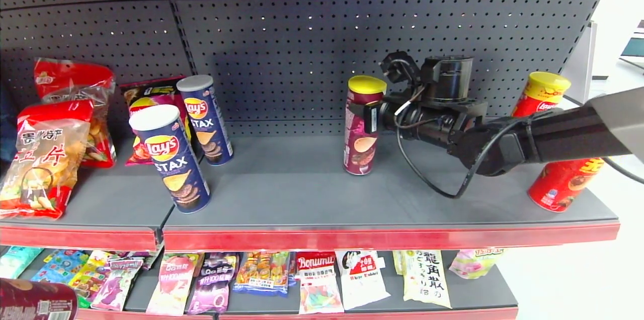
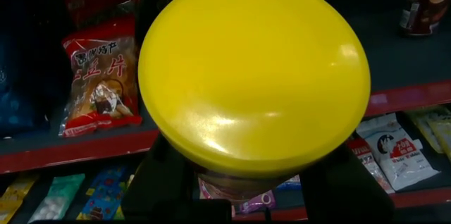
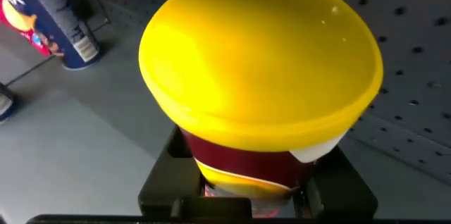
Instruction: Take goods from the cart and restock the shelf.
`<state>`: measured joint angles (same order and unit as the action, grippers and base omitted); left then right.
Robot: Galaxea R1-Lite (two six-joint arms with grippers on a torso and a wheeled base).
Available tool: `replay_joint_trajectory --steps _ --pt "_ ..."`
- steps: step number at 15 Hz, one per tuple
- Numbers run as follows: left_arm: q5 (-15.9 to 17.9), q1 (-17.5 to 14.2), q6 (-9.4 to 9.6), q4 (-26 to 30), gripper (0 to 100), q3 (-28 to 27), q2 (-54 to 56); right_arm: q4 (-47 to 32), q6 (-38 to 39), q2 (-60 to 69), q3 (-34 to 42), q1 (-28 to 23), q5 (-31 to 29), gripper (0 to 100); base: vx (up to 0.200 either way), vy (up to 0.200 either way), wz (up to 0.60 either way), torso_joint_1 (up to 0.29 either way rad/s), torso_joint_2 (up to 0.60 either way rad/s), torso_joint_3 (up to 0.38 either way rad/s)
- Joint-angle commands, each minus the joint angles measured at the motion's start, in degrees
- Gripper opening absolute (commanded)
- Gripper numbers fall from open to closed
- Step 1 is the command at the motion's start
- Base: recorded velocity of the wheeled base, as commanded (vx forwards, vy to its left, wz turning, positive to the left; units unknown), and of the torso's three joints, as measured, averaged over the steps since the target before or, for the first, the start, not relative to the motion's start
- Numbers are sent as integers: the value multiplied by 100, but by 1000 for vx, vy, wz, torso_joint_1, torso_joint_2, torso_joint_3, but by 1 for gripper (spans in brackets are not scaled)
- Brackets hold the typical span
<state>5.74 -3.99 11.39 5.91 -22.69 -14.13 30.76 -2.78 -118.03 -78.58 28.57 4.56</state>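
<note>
On upper shelf [image 1: 302, 194], about mid-span: maroon can [image 1: 361, 131], yellow lid, upright, base looks seated on the deck, though contact is not certain. Gripped just below the lid by right gripper [image 1: 371, 117], arm in from 3 o'clock, jaws narrow and closed on the can's sides. Long axis vertical, square to the gripper's line of approach.

Judged: shifting the can along the shelf, grip just closed. Next move calls for keeping the grip and carrying the can toward the front right, then opening. Risk: finger or cable loop catching the can and tipping it.

At 9 o'clock of maroon can, well apart: blue cans [image 1: 171, 159], two, standing, one near the shelf edge, one near the back panel. Farther at 9 o'clock: snack bags [image 1: 45, 159]. At 3 o'clock, partly behind the arm: red can [image 1: 558, 184], standing.

Left gripper [image 2: 246, 199] closed on second can [image 2: 254, 76], lid toward the wrist camera. Judged nearer arm for the gap between blue cans and maroon can.

Lower shelf [image 1: 478, 290]: candy packs [image 1: 317, 280] in a row.
</note>
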Motion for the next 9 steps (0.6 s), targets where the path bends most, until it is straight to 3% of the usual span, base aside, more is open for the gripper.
replay_joint_trajectory --steps 1,9 --pt "6 3 4 -2 0 1 -11 -298 -12 702 308 227 -254 0 0 0 0 0 0 0" --pt "6 3 4 -2 0 10 -64 -474 -3 1493 1433 614 -676 0 0 0 0 0 0 0"
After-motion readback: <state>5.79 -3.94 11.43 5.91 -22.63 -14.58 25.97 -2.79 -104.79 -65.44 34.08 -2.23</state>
